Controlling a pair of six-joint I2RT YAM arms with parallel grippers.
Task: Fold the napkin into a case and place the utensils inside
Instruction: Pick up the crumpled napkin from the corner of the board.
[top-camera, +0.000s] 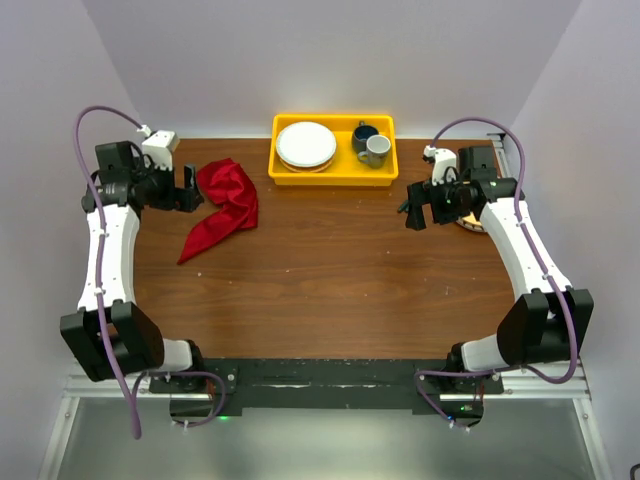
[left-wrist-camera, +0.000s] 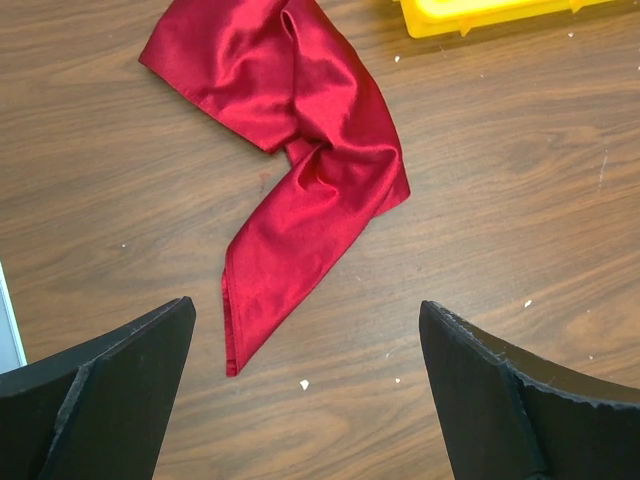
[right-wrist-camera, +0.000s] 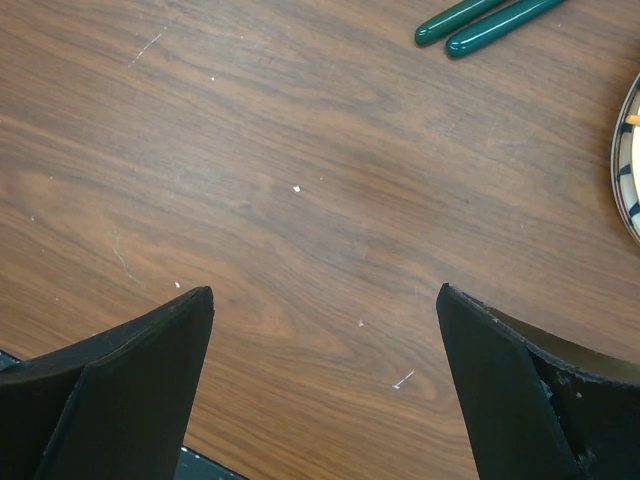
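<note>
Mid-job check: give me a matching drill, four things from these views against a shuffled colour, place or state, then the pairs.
Things:
1. napkin
2. tray
3. plates
4. left end effector

Descriptions:
A. open, holding nothing
B. yellow, at the table's far edge
C. white, inside the tray
D. red, crumpled on the table's left side

Pairs: 1-D, 2-B, 3-C, 4-A

Napkin (left-wrist-camera: 300, 150): red cloth, soft satin sheen, creased.
Tabletop (right-wrist-camera: 300, 120): dark wood grain, smooth, low sheen, fine scratches, pale specks.
Tray (top-camera: 333, 180): yellow plastic, smooth, glossy.
</note>
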